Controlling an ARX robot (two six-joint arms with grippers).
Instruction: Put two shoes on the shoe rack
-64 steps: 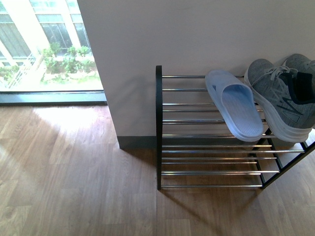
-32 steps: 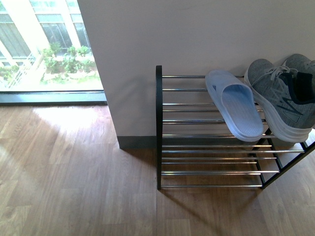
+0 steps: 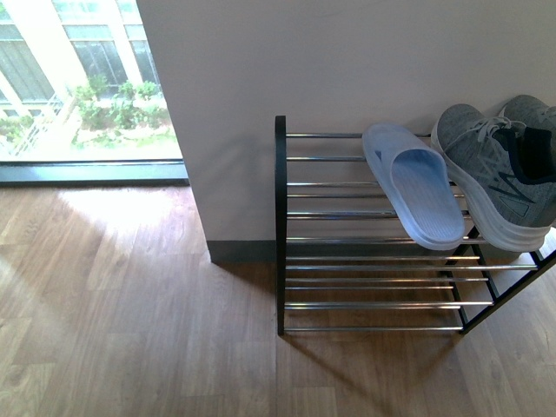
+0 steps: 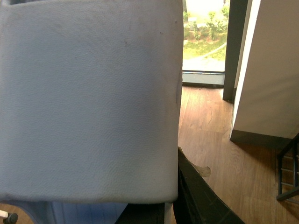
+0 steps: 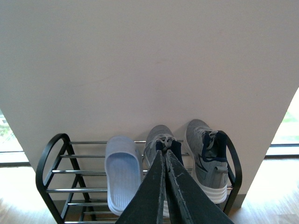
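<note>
The shoe rack [image 3: 280,226] stands against the wall, a black side frame with chrome bars. On its top tier lie a pale blue slide [image 3: 415,187] and, to its right, a grey sneaker [image 3: 499,174]. No arm shows in the front view. In the right wrist view my right gripper [image 5: 163,156] is shut and empty, held in front of the rack [image 5: 51,145], where the slide [image 5: 122,172] and two grey sneakers [image 5: 208,154] sit side by side. My left gripper [image 4: 174,177] is shut on another pale blue slide [image 4: 88,98], which fills most of that view.
A white wall [image 3: 347,61] rises behind the rack, with a dark skirting at its foot. A floor-length window [image 3: 78,87] lies to the left. Wooden floor [image 3: 130,304] spreads in front. The rack's corner [image 4: 287,172] shows at the left wrist view's edge.
</note>
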